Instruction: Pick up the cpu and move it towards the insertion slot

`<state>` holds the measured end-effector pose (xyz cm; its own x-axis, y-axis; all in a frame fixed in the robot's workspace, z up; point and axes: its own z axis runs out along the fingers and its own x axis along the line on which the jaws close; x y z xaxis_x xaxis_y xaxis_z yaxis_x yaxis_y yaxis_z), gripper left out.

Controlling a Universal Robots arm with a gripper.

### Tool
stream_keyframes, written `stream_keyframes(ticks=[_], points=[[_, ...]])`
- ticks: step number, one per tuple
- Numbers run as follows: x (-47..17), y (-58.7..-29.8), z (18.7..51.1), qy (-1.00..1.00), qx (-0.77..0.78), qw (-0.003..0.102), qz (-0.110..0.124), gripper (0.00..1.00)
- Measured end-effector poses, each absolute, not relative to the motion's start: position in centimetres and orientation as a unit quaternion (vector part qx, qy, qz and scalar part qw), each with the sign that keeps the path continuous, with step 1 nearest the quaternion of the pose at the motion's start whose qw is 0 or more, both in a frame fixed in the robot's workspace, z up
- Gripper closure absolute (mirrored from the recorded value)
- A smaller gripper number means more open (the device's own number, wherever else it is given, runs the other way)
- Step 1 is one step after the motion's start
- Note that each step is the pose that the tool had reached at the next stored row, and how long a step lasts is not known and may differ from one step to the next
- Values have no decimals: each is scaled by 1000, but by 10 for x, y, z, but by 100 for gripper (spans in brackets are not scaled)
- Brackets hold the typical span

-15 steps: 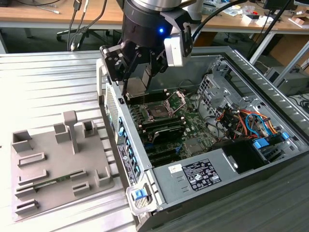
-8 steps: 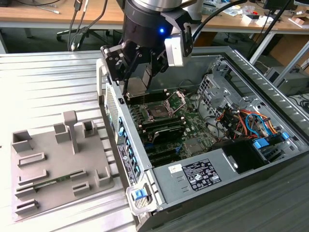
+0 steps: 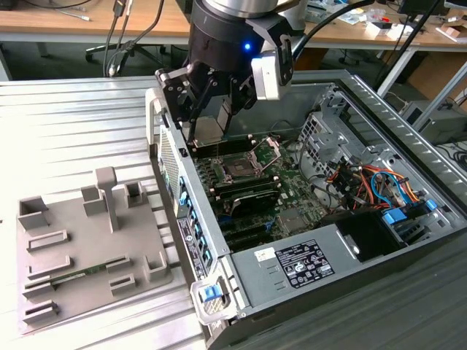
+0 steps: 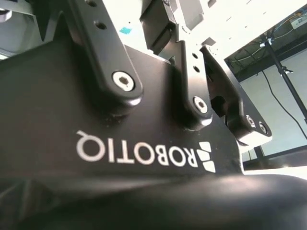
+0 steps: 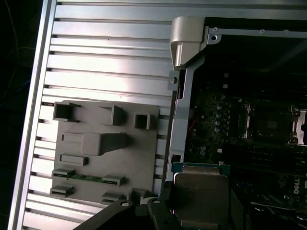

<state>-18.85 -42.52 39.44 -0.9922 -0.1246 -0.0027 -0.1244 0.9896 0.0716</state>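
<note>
My gripper hangs over the near-wall side of the open computer case, shut on the cpu, a thin square chip with a pale metal top. In the first wrist view the cpu sits flat between the black fingers, just inside the case wall. The insertion slot lies on the motherboard a short way below and beside the held chip, with its dark centre exposed and its metal retaining plate swung up. The first wrist view shows the insertion slot deeper in the dim case.
A grey fixture plate with raised blocks rests on the ribbed metal table, to the exterior view's left of the case. The case wall stands between them. Black memory slots, a drive cage and cables crowd the case.
</note>
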Motion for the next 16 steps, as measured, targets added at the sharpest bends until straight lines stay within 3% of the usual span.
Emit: stream_keyframes(ticks=[16], points=[[-182, -423, 393, -997, 62, 1, -36, 45]])
